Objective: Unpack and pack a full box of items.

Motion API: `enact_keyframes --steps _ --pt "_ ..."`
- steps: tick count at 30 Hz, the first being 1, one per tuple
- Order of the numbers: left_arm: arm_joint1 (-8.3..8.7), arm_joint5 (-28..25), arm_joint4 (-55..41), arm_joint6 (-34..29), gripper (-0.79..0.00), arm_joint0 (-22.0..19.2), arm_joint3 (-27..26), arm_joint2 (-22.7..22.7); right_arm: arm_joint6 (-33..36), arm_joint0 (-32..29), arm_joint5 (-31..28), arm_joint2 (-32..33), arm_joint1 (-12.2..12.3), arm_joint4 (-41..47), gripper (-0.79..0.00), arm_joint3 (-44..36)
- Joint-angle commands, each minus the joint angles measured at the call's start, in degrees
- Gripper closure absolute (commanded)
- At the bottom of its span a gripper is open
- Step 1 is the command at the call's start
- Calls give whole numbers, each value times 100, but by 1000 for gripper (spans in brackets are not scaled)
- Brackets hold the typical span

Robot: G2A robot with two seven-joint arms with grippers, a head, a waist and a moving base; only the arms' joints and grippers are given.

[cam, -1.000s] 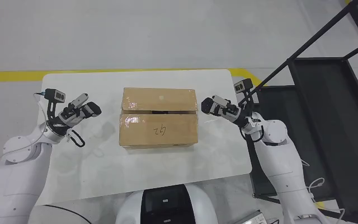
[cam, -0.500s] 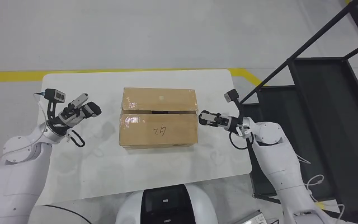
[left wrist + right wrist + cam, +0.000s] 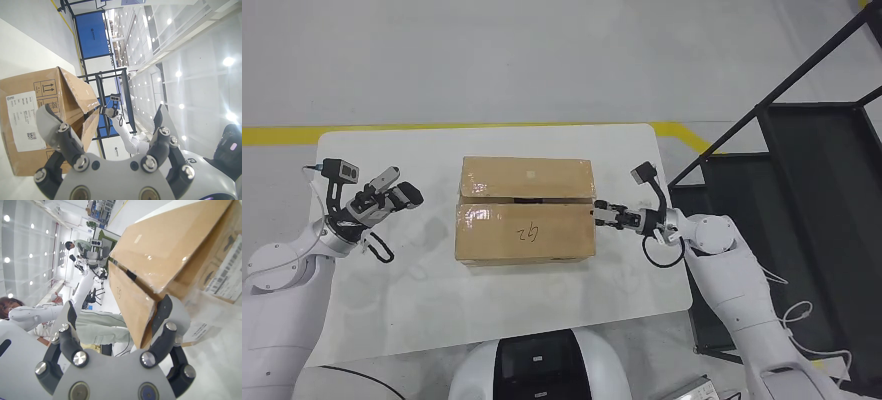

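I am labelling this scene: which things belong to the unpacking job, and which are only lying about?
Job: box; right tool, open at the box's flap edge; left tool, open, apart from the box.
Just there: table under the box; black rack beside the table; yellow floor line.

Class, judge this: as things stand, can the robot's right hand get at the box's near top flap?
Probably yes. The right hand is open at the end of the near flap, with nothing between them; the flap's corner sits between its fingers.
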Motion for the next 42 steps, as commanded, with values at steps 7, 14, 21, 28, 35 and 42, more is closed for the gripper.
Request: enact_keyframes --steps 7,14,21,28,35,42 --pt "0 0 0 0 -785 0 0 0 785 -178 229 -112 69 730 -785 -389" --pt "0 0 0 0 -785 0 0 0 1230 -498 672 -188 213 1080 -785 -1109" --pt "0 0 0 0 -785 0 0 0 1611 -666 1054 -614 376 487 -785 -1179" --pt "0 0 0 0 -785 0 0 0 1534 -308 978 -1217 403 -19 -785 -666" --pt "0 0 0 0 -785 0 0 0 1083 -43 760 -1473 383 -549 -785 -200" --pt "0 0 0 0 -785 0 0 0 1334 -116 777 -1439 443 166 -785 -525"
